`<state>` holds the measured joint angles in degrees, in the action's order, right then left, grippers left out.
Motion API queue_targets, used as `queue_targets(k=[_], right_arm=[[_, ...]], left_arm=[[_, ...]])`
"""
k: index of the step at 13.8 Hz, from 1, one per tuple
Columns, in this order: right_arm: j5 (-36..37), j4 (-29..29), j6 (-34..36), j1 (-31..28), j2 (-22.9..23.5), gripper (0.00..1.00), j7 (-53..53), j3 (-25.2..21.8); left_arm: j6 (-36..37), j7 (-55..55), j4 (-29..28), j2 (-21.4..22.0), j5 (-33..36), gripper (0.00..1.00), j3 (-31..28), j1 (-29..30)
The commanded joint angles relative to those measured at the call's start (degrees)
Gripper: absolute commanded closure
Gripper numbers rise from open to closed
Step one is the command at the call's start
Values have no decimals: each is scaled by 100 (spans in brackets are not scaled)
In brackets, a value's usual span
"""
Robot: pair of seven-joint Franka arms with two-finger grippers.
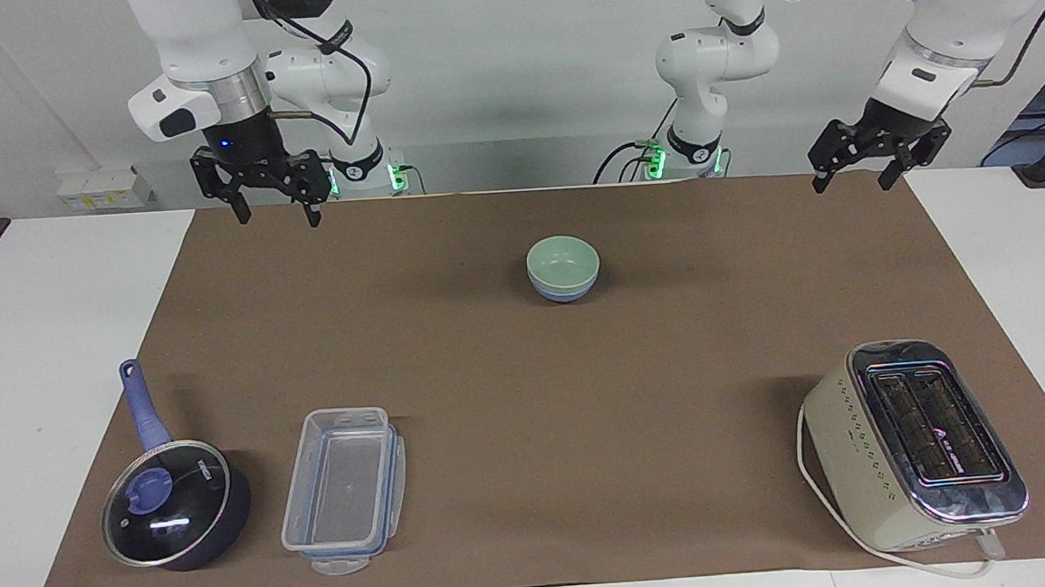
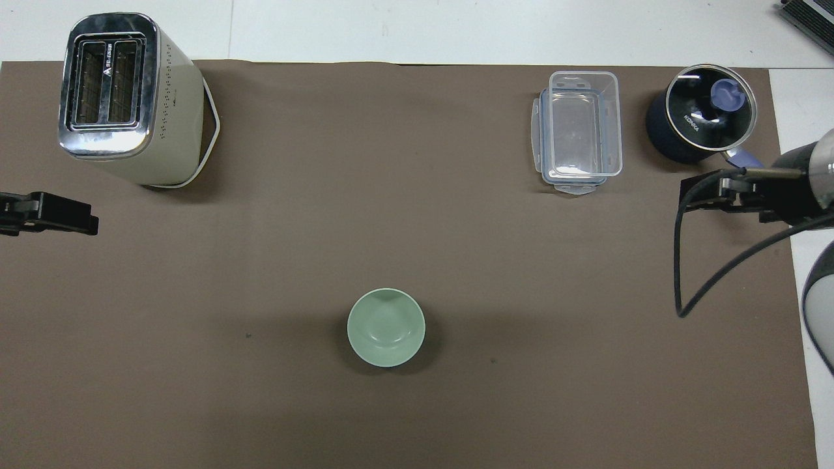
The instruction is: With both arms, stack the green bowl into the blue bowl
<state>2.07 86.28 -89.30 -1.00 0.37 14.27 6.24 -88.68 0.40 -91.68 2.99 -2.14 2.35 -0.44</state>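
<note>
Taking the overhead view as a clock face, with the stacked bowls at its centre and 12 o'clock pointing away from the robots.

Seeing the green bowl (image 1: 562, 262) sitting upright inside the blue bowl (image 1: 564, 294), on the brown mat (image 1: 527, 375). Seeing only a thin blue band under the green rim in the facing view; from overhead, only the green one. Showing just its own bare inside, the green bowl.

Finding the right gripper (image 1: 277, 216) raised in the air at about 2 o'clock, over the mat's edge at the right arm's end of the table, fingers standing apart and gripping nothing. Finding the left gripper (image 1: 851, 184) raised at about 10 o'clock, over the mat's corner at the left arm's end, fingers apart too, hands empty, waiting. Touching the bowls with neither of them.

Noting a clear plastic food box (image 1: 342, 486) at about 1 o'clock, open on top, with only its bare bottom showing. Noting just beside it, nearer to 2 o'clock, a dark blue saucepan (image 1: 173, 505) closed by its glass lid. Noting a cream and chrome toaster (image 1: 917, 442) at about 10 o'clock, well apart from the bowls.
</note>
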Motion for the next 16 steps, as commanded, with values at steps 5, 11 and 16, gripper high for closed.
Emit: queue_targets(k=[5, 11, 16], right_arm=[[13, -296, 247, -216, 227, 0, -555, 80], [-5, 100, 106, -216, -2, 0, -539, 88], [-5, 363, 88, -216, -160, 0, -539, 88]], left_arm=[[150, 4, 98, 0, 109, 0, 55, 70], [150, 4, 98, -9, 109, 0, 55, 61], [150, 4, 98, 0, 109, 0, 55, 61]])
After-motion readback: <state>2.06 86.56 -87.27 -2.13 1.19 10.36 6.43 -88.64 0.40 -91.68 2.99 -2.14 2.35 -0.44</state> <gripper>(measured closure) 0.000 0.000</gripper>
